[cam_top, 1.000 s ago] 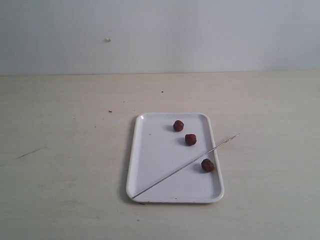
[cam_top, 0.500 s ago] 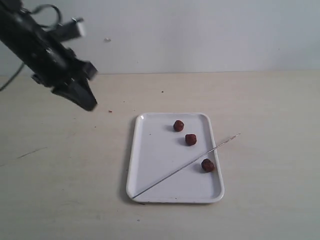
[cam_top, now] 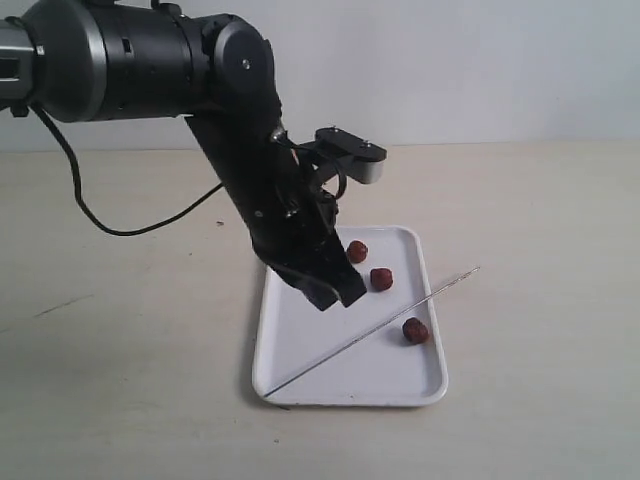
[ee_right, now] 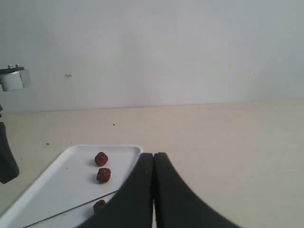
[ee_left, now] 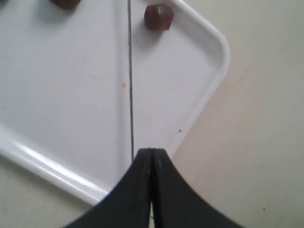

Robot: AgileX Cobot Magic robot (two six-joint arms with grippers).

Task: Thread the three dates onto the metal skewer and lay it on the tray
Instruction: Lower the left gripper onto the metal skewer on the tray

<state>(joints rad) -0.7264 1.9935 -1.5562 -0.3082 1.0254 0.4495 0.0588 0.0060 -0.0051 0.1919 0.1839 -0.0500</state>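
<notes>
Left gripper (cam_top: pixel 338 293) pinched shut, empty, hovering over left half of tray (cam_top: pixel 290 335). Metal skewer (cam_top: pixel 370 334) lies diagonal, from tray's near-left corner to past its right rim. Three dates (cam_top: pixel 381 279) loose on tray's right half. We judge: spread jaws, straddle skewer's near-left end, pinch squarely. Right gripper (ee_right: pixel 153 156) closed, empty.
</notes>
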